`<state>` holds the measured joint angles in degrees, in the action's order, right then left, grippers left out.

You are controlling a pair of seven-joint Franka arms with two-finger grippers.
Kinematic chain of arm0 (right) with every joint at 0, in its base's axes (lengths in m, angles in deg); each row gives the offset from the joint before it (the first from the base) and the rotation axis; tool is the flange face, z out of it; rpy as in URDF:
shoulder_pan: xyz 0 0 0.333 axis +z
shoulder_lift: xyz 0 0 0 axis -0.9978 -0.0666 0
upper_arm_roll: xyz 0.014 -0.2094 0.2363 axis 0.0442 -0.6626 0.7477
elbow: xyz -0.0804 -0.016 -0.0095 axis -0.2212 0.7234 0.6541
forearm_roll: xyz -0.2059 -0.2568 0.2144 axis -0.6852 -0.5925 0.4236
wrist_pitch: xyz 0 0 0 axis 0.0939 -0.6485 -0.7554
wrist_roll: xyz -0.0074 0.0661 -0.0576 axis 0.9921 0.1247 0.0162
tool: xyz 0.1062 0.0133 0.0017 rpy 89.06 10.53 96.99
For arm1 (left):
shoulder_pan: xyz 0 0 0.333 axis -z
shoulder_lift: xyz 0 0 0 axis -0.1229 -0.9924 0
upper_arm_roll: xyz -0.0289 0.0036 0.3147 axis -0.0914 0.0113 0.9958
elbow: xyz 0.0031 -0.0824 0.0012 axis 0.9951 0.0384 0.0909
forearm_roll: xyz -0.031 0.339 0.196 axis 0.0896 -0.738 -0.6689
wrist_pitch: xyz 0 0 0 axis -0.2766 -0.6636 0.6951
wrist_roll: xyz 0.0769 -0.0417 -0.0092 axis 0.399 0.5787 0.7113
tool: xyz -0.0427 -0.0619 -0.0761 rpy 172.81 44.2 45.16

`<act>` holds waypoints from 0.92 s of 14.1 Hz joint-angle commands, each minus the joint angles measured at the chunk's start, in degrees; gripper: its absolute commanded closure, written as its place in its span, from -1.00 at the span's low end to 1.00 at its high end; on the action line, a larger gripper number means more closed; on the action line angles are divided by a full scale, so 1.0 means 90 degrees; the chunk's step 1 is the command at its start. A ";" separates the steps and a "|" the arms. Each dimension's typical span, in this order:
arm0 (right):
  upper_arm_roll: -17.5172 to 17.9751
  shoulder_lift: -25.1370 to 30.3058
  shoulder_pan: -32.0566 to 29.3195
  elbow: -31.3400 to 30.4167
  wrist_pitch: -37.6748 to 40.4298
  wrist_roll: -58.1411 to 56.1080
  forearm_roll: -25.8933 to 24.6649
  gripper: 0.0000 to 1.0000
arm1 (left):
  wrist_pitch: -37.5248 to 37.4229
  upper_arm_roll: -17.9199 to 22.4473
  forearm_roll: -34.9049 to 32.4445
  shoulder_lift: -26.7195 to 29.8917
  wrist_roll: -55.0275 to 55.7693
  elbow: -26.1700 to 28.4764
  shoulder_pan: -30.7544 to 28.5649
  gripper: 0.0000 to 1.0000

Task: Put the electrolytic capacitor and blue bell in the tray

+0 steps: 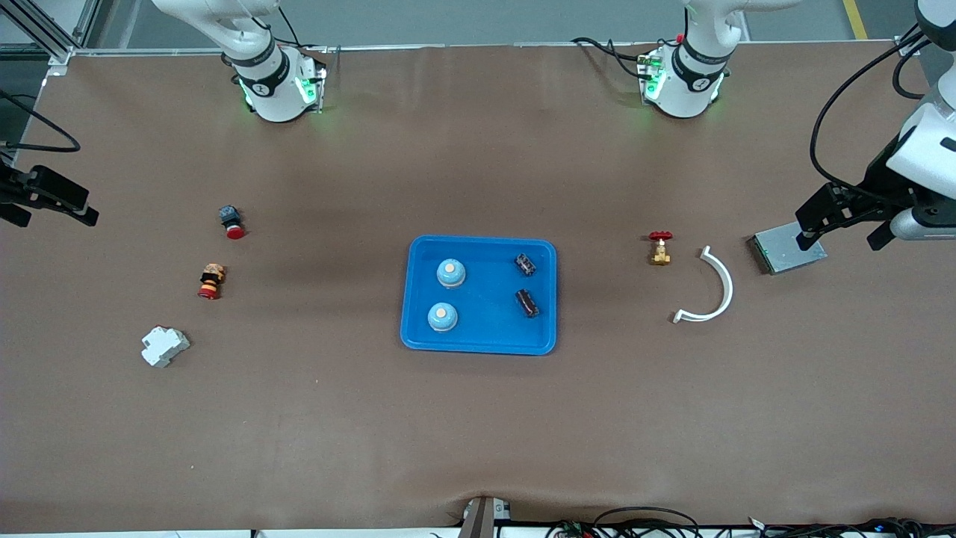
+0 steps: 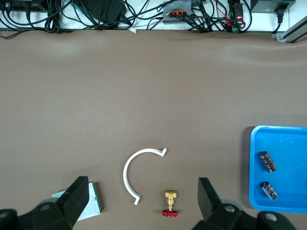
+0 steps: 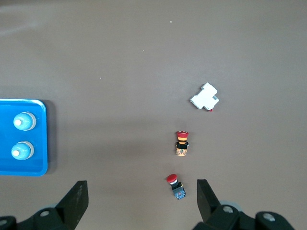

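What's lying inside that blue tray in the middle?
The tray holds two blue bells toward the right arm's end and two dark capacitors toward the left arm's end. Nothing covers them; only what lies under the bells is hidden.

One blue tray (image 1: 479,345). Two blue bells (image 1: 451,273) (image 1: 442,317). Two dark capacitors (image 1: 525,264) (image 1: 527,302). Two red-capped push buttons (image 1: 231,221) (image 1: 211,281). One white breaker (image 1: 164,347), one brass valve (image 1: 660,248), one white curved strip (image 1: 713,288), one grey plate (image 1: 784,250).
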<state>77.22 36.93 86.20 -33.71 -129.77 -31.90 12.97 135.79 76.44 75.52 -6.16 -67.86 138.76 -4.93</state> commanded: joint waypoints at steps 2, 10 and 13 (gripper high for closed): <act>-0.0025 0.0257 0.0056 -0.0264 -0.0115 0.0127 0.0072 -1.00 | 0.0029 -0.0017 -0.0123 -0.0098 -0.0078 -0.0084 -0.0042 -1.00; -0.0035 0.0257 0.0046 -0.0274 -0.0115 0.0127 0.0072 -1.00 | 0.0049 0.0003 -0.0182 -0.0108 -0.0078 -0.0084 -0.0052 -1.00; -0.0035 0.0257 0.0046 -0.0274 -0.0115 0.0127 0.0072 -1.00 | 0.0049 0.0003 -0.0182 -0.0108 -0.0078 -0.0093 -0.0051 -1.00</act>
<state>77.17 36.95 86.33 -33.74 -129.96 -31.70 12.97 136.03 76.58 75.21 -6.85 -67.86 138.76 -5.28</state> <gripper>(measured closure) 0.000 0.000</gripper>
